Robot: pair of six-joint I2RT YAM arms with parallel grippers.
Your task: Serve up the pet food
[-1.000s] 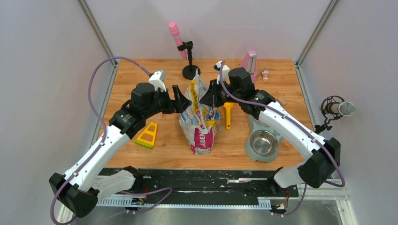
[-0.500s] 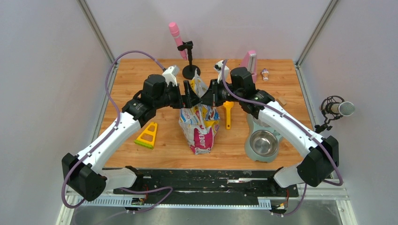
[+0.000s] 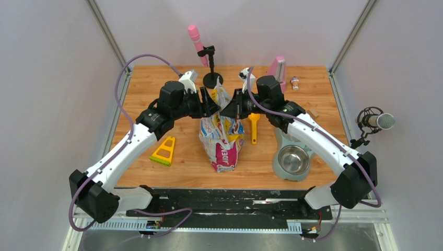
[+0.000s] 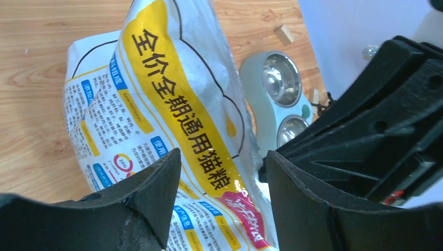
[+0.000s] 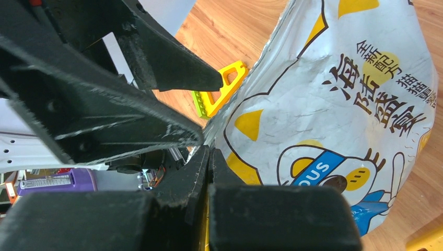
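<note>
My right gripper [image 5: 209,152] is pinched tight on the top edge of the printed bag [image 3: 223,138], which stands mid-desk. My left gripper [image 4: 222,157] is spread wide, one finger on either side of the bag's top. The pet food is hidden from me. The steel bowl [image 3: 292,158] sits near the front right corner.
</note>
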